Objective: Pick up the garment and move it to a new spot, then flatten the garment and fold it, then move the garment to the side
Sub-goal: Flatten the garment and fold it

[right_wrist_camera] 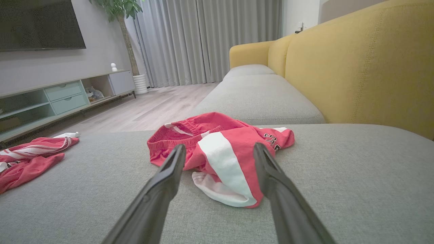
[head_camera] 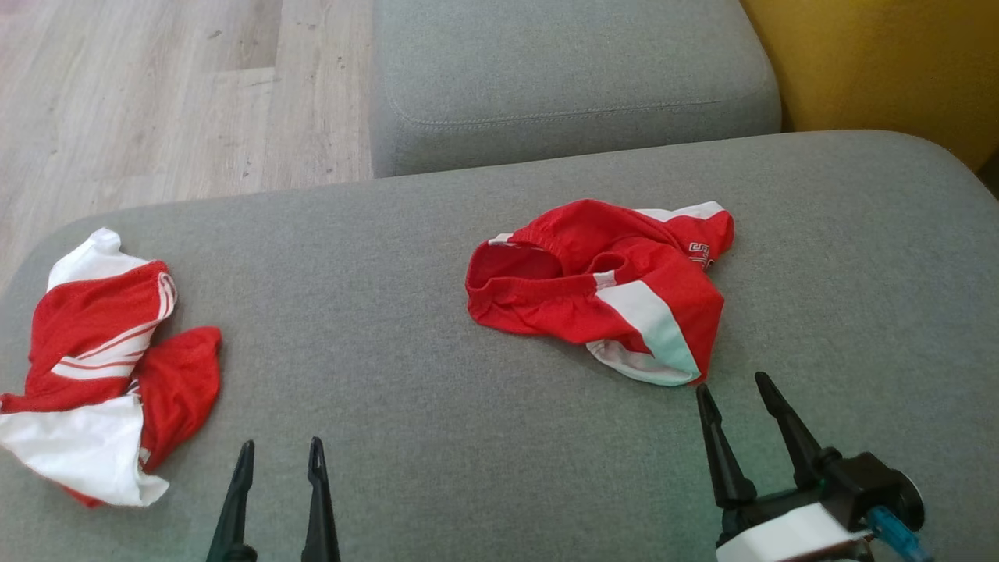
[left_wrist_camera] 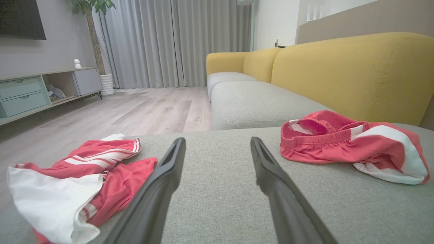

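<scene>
Your left gripper sits nearest at the bottom of the head view, its two dark fingers spread wide with nothing between them, over the grey seat cushion. Your right gripper is just as wide open and also empty. Its fingertips point at the red shorts and stop just short of the hem nearest you, where a broad white side panel folds under. In the right wrist view the shorts lie crumpled straight ahead between the two fingers, waistband on the left side and gaping open. They rest near the middle of the cushion, well to the right of your left gripper. You can see a patch of lettering on the far leg of the shorts, but it is creased and too small to read. A red and white jersey lies bunched at the cushion's left edge, just left of your left gripper and well apart from the shorts.
</scene>
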